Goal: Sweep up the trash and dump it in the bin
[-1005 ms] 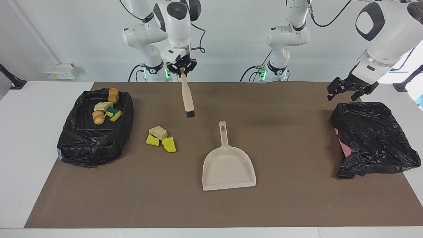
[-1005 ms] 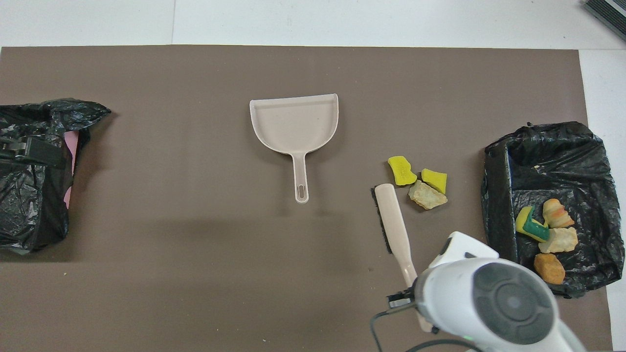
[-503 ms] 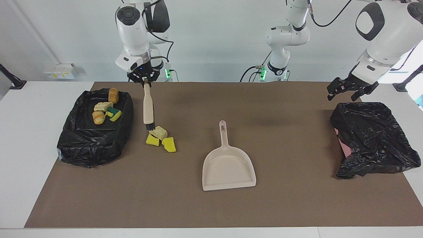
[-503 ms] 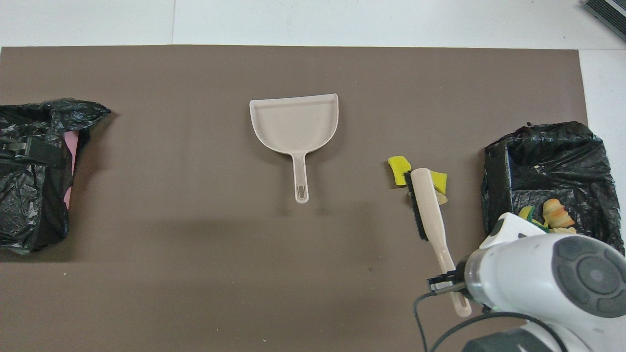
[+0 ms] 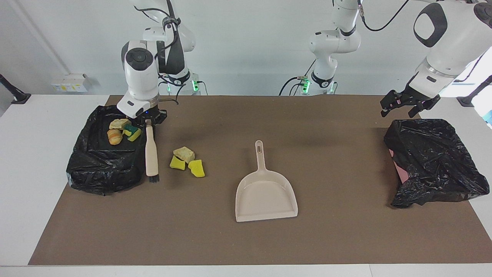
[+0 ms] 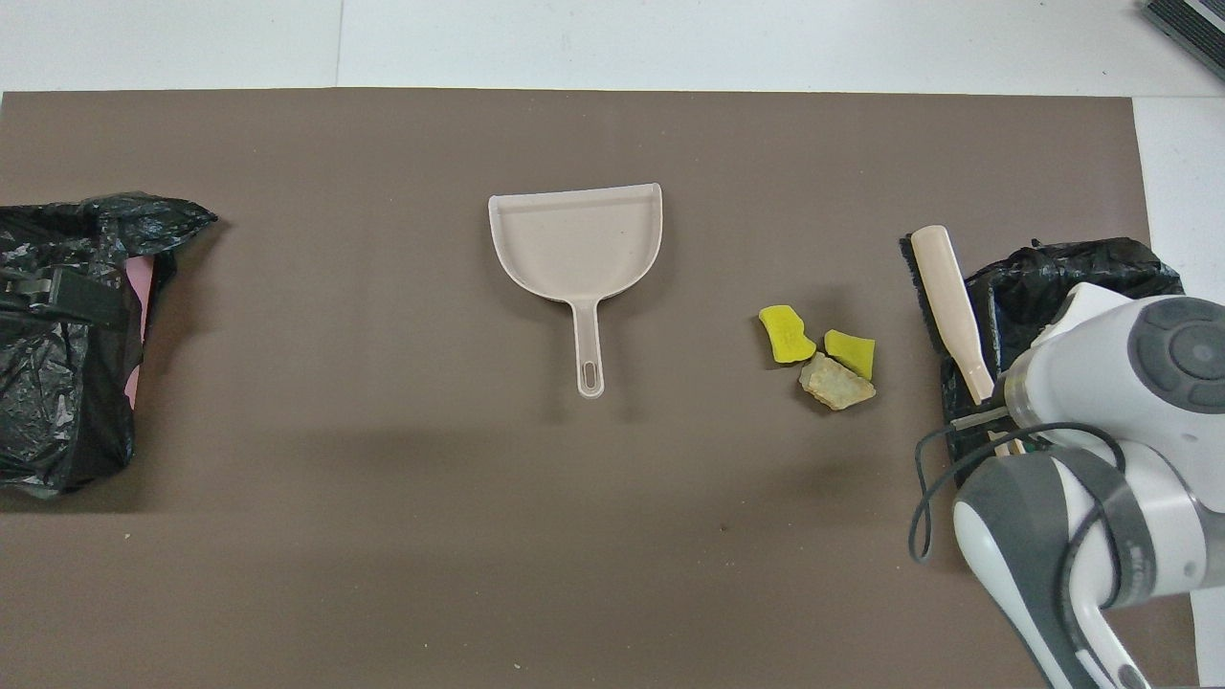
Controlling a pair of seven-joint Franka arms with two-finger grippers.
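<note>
Three pieces of trash lie together on the brown mat: a tan chunk [image 5: 184, 154] [image 6: 835, 383] and two yellow sponge pieces [image 5: 177, 163] [image 5: 197, 168] [image 6: 787, 333] [image 6: 851, 352]. My right gripper [image 5: 148, 120] is shut on the handle of the beige brush [image 5: 151, 152] [image 6: 943, 287]. The brush hangs bristles down, well above the mat between the scraps and a black-lined tray [image 5: 96, 169] [image 6: 1053, 277]. In that tray three more scraps [image 5: 123, 130] show. The black-bagged bin [image 5: 434, 161] [image 6: 57, 402] sits at the left arm's end, with my left gripper [image 5: 405, 104] [image 6: 57, 292] open above its nearer edge.
The beige dustpan [image 5: 265, 194] [image 6: 574, 234] lies mid-mat, handle toward the robots, mouth away from them. It sits between the scraps and the bin. The right arm's body [image 6: 1120, 459] covers most of the tray in the overhead view.
The right gripper carried the brush from the middle of the mat's robot-side edge, across the scraps, down to the tray's side. The scraps, dustpan and left arm stayed put.
</note>
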